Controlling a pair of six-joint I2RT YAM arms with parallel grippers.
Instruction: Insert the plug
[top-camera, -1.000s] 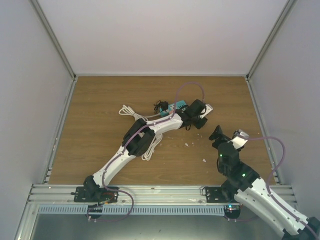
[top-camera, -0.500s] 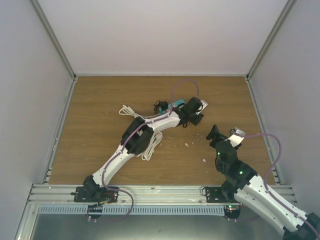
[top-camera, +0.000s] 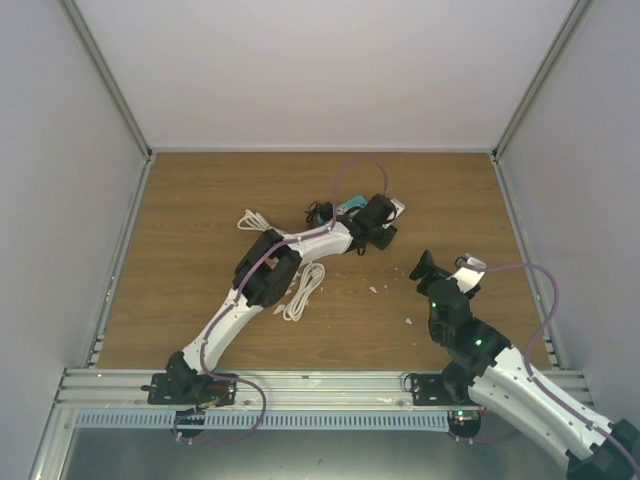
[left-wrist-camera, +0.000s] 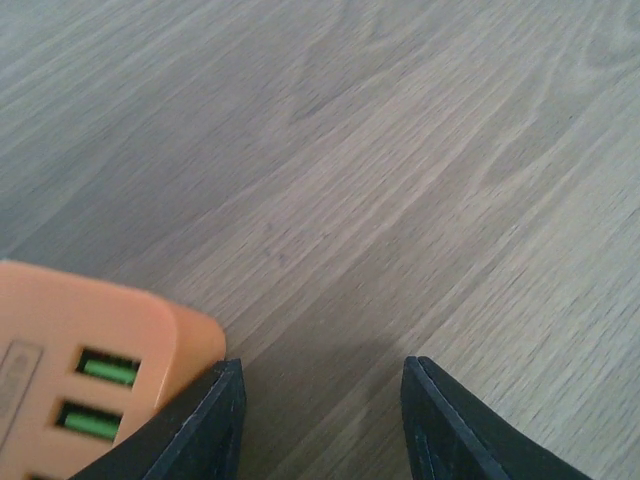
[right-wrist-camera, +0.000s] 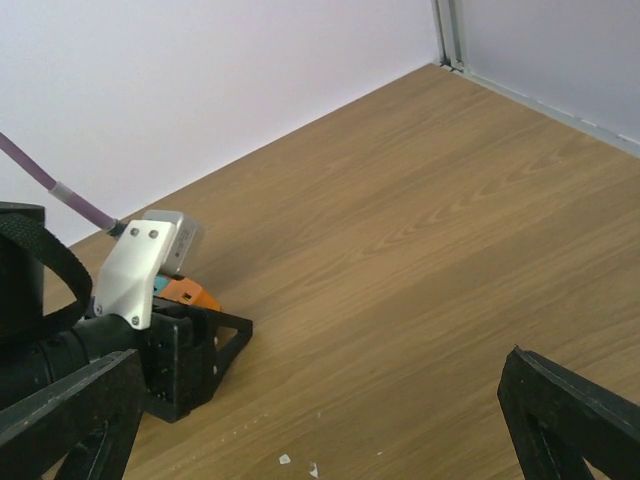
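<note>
A power strip (top-camera: 347, 209), teal and orange, lies on the wooden table at the back centre. Its orange end (left-wrist-camera: 85, 370), with two green USB ports, shows at the lower left of the left wrist view. A black plug (top-camera: 320, 212) with its cord lies at the strip's left end. My left gripper (left-wrist-camera: 320, 375) hangs open just above the table, with bare wood between its fingers and the strip's orange end beside its left finger (left-wrist-camera: 205, 430). In the top view the left gripper (top-camera: 378, 233) is at the strip's right end. My right gripper (top-camera: 425, 268) stands wide open and empty, to the right of the strip.
A white cable (top-camera: 300, 285) lies looped under the left arm, with another coil (top-camera: 253, 220) further left. Small white scraps (top-camera: 408, 321) lie on the wood between the arms. From the right wrist, the left arm's black fingers (right-wrist-camera: 190, 350) and white camera mount (right-wrist-camera: 135, 275) show at left.
The left arm has swung left and back along the strip, and its jaws have widened slightly. The right gripper has shifted a little to the left.
</note>
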